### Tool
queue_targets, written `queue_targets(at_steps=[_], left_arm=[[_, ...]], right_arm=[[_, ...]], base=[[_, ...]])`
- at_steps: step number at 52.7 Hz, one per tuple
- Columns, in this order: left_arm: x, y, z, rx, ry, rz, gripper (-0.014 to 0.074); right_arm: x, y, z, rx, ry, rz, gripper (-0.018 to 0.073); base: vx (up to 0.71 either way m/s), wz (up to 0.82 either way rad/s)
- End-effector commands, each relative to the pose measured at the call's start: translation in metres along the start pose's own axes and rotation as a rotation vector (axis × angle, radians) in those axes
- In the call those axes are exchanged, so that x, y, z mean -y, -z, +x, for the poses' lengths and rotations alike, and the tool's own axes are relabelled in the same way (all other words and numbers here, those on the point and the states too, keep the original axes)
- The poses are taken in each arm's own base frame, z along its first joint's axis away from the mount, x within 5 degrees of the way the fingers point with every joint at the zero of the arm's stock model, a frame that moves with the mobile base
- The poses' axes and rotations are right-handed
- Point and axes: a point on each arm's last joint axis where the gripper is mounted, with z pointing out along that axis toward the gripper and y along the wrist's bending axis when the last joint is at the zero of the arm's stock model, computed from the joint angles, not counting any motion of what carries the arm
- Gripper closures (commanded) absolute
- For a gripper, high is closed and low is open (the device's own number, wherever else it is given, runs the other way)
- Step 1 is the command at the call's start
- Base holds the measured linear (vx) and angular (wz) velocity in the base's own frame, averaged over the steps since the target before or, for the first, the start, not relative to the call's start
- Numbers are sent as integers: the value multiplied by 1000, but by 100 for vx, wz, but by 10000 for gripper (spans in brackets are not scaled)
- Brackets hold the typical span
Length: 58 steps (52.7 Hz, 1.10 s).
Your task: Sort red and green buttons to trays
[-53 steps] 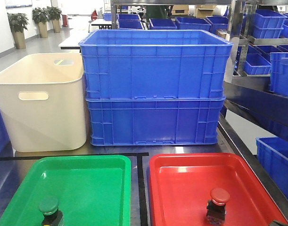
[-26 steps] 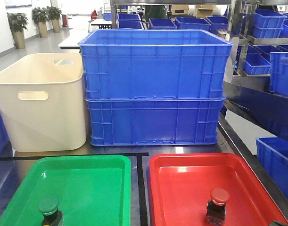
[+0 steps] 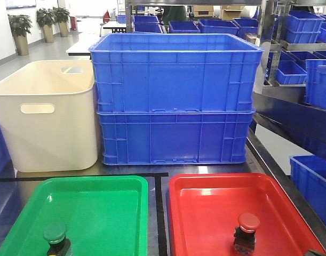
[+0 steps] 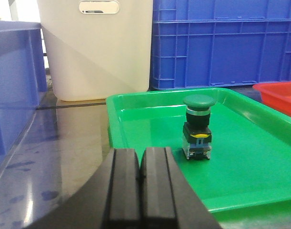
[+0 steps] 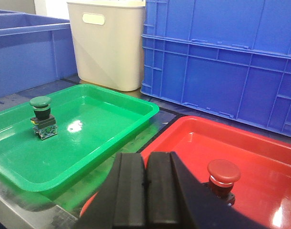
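Left end effector [image 4: 140, 191]: black pads pressed together, nothing between them, hanging just short of the shallow glossy green plastic tray [image 4: 240, 186]. Right end effector [image 5: 146, 193]: also closed and empty, at the near side of the red tray. Green mushroom-cap push button [image 4: 198, 126] upright inside green tray. Red mushroom-cap push button [image 5: 223, 174] upright inside the matching glossy red tray [image 5: 259, 148]. Behind, on the dark counter [image 4: 69, 143]: beige plastic tub [image 3: 45, 114], two stacked blue crates [image 3: 176, 98].

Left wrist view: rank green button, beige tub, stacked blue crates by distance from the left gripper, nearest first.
From the left gripper, shut and empty:
1. green button, just ahead and right, upright in the green tray.
2. beige tub, behind the tray, left.
3. blue crates, behind the tray, right; barely farther, close call.
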Motion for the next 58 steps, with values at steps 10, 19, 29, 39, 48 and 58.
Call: queue_targets(at_steps=[10,19,29,39,48,58], left_arm=[[-1,1,-6,86,8,-5,602],[-1,1,-6,86,8,-5,602],[-1,1,-6,86,8,-5,602],[-1,1,-6,86,8,-5,602],[-1,1,-6,86,8,-5,602],[-1,1,-6,86,8,-5,602]], right_arm=[[4,1,-10,30,14,40,572],[7,-3,-9,24,6,56,572],[24,-12,-14,90,-51,185,572],[39,-5,-17,125,1,372,572],[36,18,-21,207,-233,435,572],[25,40,-10,347,-499,383,572]], base=[[0,0],[0,0],[0,0],[0,0],[0,0],[0,0]])
